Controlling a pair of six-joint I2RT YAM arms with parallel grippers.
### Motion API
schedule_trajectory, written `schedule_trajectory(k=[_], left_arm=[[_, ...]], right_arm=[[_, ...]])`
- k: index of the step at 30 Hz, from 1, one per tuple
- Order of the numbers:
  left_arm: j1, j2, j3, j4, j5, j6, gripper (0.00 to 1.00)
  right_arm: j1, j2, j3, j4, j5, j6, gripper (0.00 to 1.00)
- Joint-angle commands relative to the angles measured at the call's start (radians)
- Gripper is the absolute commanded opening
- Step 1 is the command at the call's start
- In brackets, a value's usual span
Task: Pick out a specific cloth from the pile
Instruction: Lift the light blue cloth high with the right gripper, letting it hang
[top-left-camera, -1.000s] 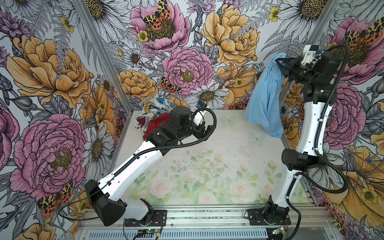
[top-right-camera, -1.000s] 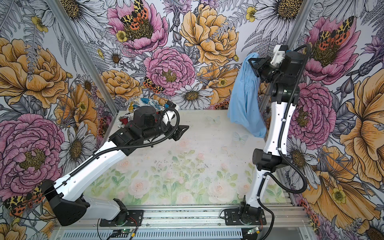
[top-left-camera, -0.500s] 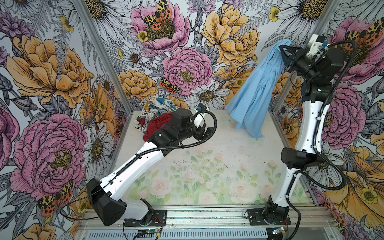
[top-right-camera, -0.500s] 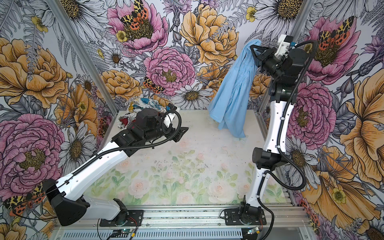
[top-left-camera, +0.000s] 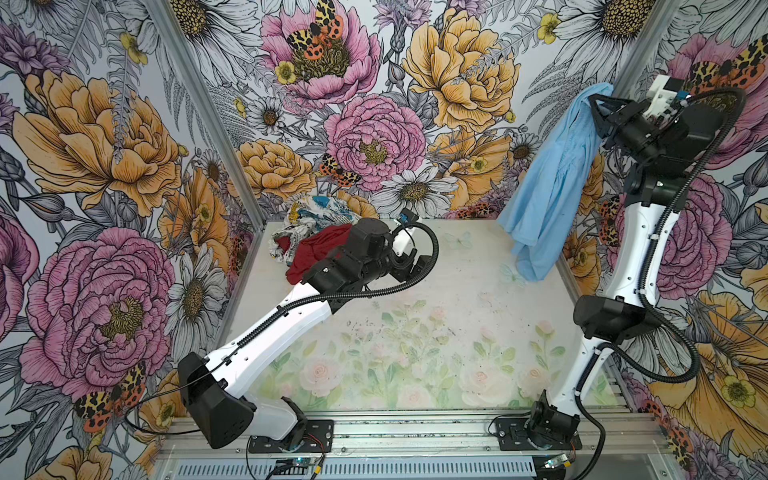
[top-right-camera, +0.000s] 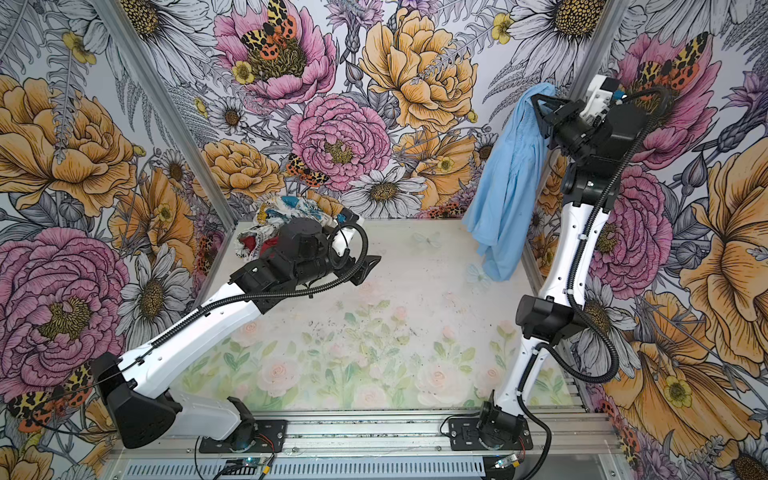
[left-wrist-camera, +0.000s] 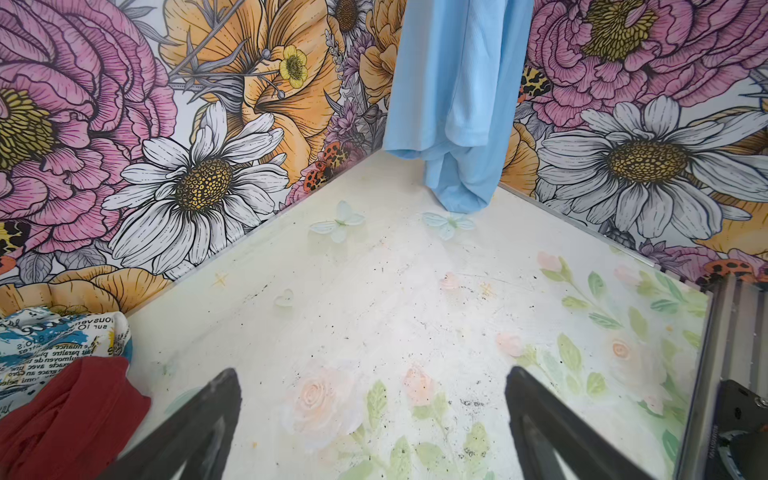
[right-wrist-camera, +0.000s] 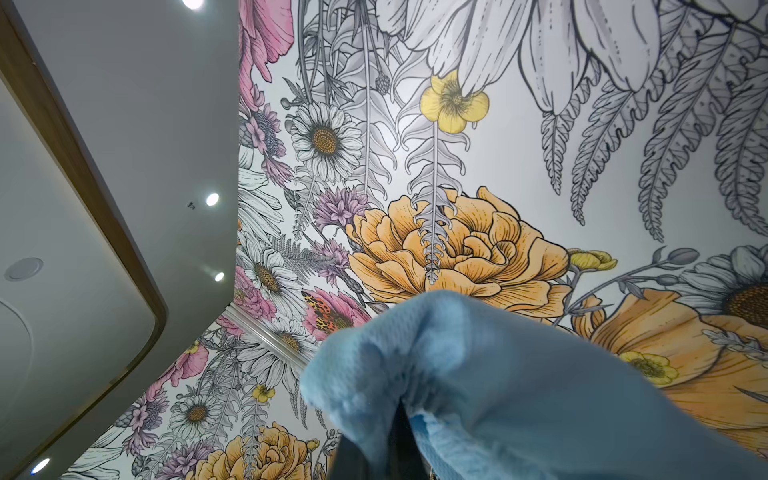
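Thin sky-blue cloth (top-left-camera: 544, 178) hanging in long limp folds at two o'clock, bunched top clamped in right gripper (top-left-camera: 595, 109), crumpled pile (top-left-camera: 316, 237) of dark red and printed fabric at eleven o'clock on floral table (top-left-camera: 457, 299), left gripper (left-wrist-camera: 372, 374) beside it, jaws wide apart

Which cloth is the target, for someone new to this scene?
Find the raised right gripper near the flowered booth's far right corner. The plain light sky-blue cloth hangs from it. The dark red cloth and white printed cloth lie heaped far left; only this one hangs.
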Motion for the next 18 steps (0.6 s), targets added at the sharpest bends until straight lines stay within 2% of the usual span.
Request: schedule_trajectory(k=[1, 4, 7, 10, 15, 18], left_arm=[[-0.008, 0.006, -0.011, 0.02, -0.019, -0.014, 0.99], [-0.009, 0.013, -0.011, 0.019, -0.019, -0.012, 0.99], [-0.012, 0.015, -0.014, 0.02, -0.024, -0.01, 0.99], [-0.014, 0.009, -0.022, 0.02, -0.032, -0.012, 0.99], [-0.015, -0.007, -0.046, 0.02, -0.051, -0.014, 0.99], [-0.014, -0.021, -0.061, 0.018, -0.062, -0.013, 0.99]], right_arm=[[0.009, -0.101, -0.141, 0.049, -0.045, -0.084, 0.0], [0.01, -0.141, -0.262, 0.048, -0.057, -0.132, 0.0], [0.034, -0.112, -0.258, 0.046, -0.081, -0.133, 0.0], [0.086, -0.044, -0.164, 0.044, -0.099, -0.115, 0.0], [0.184, 0.127, 0.137, 0.047, -0.068, -0.015, 0.0], [0.232, 0.167, 0.205, 0.061, -0.03, 0.002, 0.0]])
